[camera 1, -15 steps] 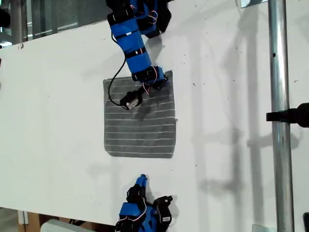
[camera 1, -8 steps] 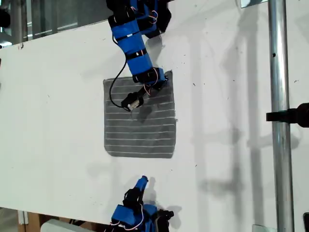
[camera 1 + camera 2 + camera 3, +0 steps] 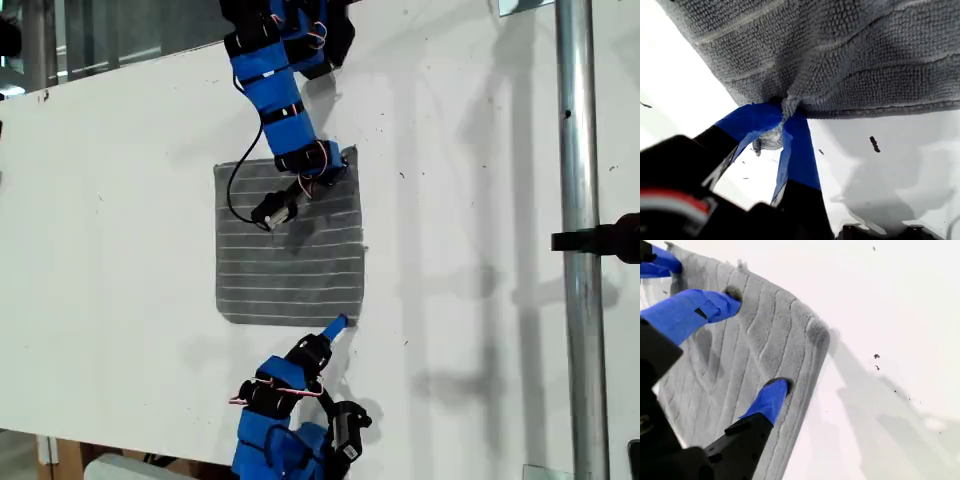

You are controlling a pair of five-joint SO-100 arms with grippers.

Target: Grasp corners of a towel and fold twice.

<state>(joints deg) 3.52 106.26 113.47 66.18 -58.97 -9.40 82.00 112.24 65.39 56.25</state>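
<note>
The towel [image 3: 290, 270] looks soft and limp, best taken by its corners [image 3: 352, 318]. My first pincer [image 3: 785, 107] is clamped on its edge. My second pincer [image 3: 756, 342] is spread apart above the cloth.

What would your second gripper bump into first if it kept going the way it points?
The towel. My second gripper is open, its fingers pointing down at the grey striped cloth, though depth is unclear and I can't tell whether they touch it yet.

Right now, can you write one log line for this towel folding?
phase: grasping | first end effector: shut on towel edge | second end effector: open, above towel | fold: not started
</note>
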